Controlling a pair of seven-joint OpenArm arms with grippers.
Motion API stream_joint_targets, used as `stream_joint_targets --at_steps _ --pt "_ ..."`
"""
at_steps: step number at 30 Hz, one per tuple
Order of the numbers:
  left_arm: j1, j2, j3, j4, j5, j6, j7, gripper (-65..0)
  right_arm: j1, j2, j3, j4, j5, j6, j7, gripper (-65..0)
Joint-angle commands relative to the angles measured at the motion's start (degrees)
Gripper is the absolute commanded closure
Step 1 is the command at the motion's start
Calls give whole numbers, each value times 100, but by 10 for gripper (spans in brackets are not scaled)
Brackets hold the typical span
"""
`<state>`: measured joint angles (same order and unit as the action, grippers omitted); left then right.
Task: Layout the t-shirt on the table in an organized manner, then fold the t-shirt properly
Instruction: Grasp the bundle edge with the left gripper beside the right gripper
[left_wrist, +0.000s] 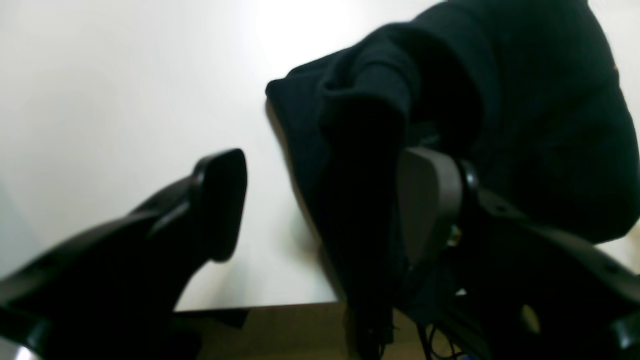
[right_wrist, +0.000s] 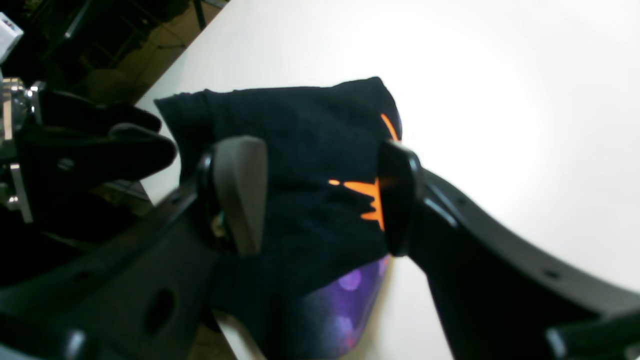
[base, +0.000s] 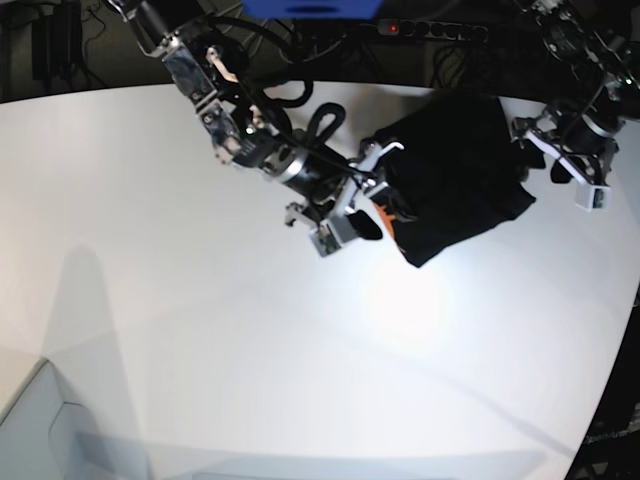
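item: the t-shirt. black, folded into a compact block at the far right of the table, near its far edge. orange and purple print peeks from a fold on the block's left side.

item: left gripper. at the block's right edge, jaws apart. one finger stands clear over bare table; a flap of black cloth hangs between the jaws, draped against the other finger. nothing is pinched.

item: right gripper. at the block's left edge, jaws spread wide with the folded cloth between them, not clamped on it as far as you can see.

risks, as you should judge them:
- the draped flap may snag the left finger when you withdraw, dragging the fold open.
- the right jaws straddle the block; lifting off at an angle could catch a layer and skew the stack.
- the block lies near the table's far edge; a push that way could slide cloth over it.

hard to make out:
- black fabric on black fingers blurs the contact line in both wrist views.
- whether the flap rests on the table or hangs free, you cannot tell.
- sleeves and collar are hidden inside the folds.
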<state>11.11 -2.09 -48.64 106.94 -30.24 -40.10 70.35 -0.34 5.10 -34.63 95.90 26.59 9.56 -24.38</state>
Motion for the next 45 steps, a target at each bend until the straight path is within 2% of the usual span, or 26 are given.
stream_joint_targets --at_steps 1,7,16,19,24,28,32,36,45 --pt "-184 -33 16 54 -84 10 -94 -454 91 -22 13 120 62 59 148 -361" --pt "-483 -51 473 -298 -13 10 -147 -454 91 -22 30 111 62 59 148 -361" --pt "-764 -86 587 -984 -13 10 -156 -439 100 136 39 111 62 59 148 -361" --pt "-843 -86 587 -1159 -13 10 -393 -332 109 145 57 111 53 59 148 -361" --pt "-931 -86 587 -1212 -13 10 -454 -2 100 145 215 103 53 59 148 -361" --pt "-1002 -86 587 -1168 -31 10 -446 -25 109 145 294 76 44 59 148 -361" --pt "-1107 -86 570 -1151 -13 10 -446 -2 109 145 320 67 44 59 148 -361" --pt "-1107 -279 561 -1168 -66 10 -446 -1 109 145 320 59 36 59 148 -361" --pt "-1397 -464 561 -1450 -5 10 -472 -14 179 206 329 59 27 59 148 -361"
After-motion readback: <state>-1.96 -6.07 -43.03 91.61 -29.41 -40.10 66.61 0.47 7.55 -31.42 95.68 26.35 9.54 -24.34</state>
